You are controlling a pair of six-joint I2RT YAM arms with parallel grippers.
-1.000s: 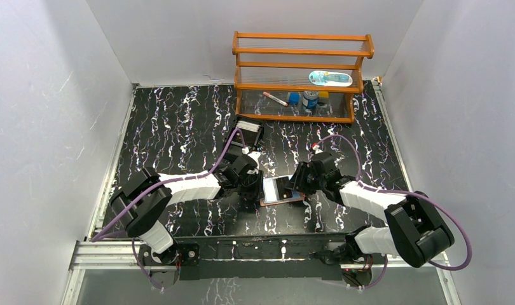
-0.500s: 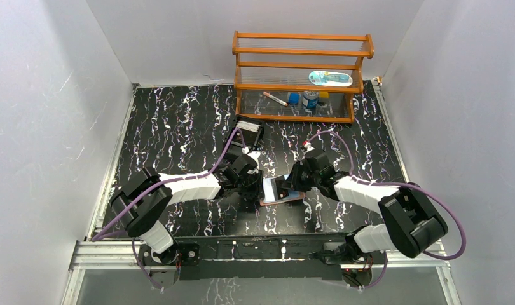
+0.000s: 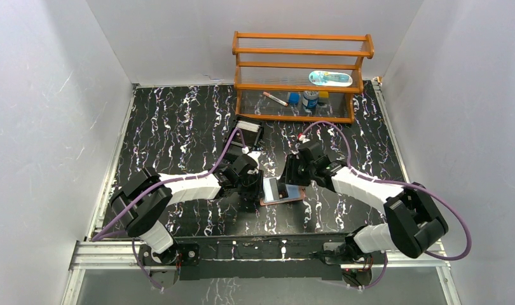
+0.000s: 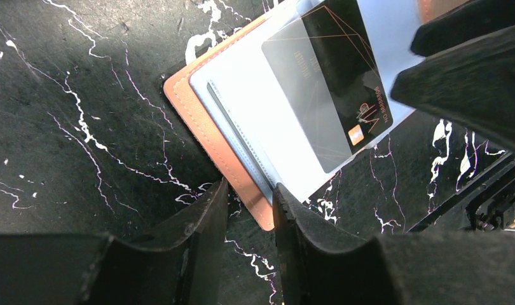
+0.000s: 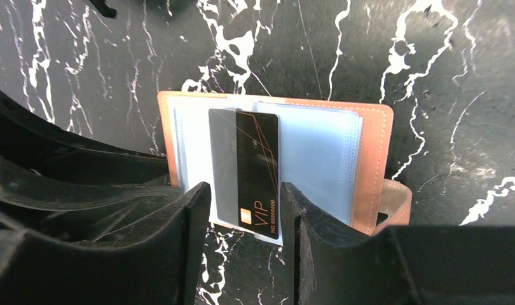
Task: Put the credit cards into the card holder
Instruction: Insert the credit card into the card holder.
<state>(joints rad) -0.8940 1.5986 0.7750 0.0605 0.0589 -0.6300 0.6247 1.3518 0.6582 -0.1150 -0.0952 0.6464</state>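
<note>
The right gripper (image 5: 244,190) hangs over the open card holder (image 5: 369,152). Its jaws are spread about as wide as the black card (image 5: 252,159) lying between them. Whether the pads touch the card's long edges or stand just clear, the right wrist view does not settle. The left gripper (image 4: 248,187) has its jaws narrowly apart astride the holder's tan edge at the lower middle of its own view; I cannot tell if it pinches that edge or merely presses it down.

The step in hand looks like seating the card in a pocket. The card is only partway in: one half shows grey under the clear sleeves (image 5: 318,152), and its lower end with the VIP lettering lies about level with the holder's bottom edge. A good push would probably run straight across the card's width toward the left of the frame. The card should be kept flat and square while the left arm stops the holder sliding on the marbled table (image 5: 433,63).

The holder lies open at mid-frame, directly beneath the right fingers, with its snap tab (image 5: 395,197) at lower right. In the top view it sits between the two grippers.
</note>
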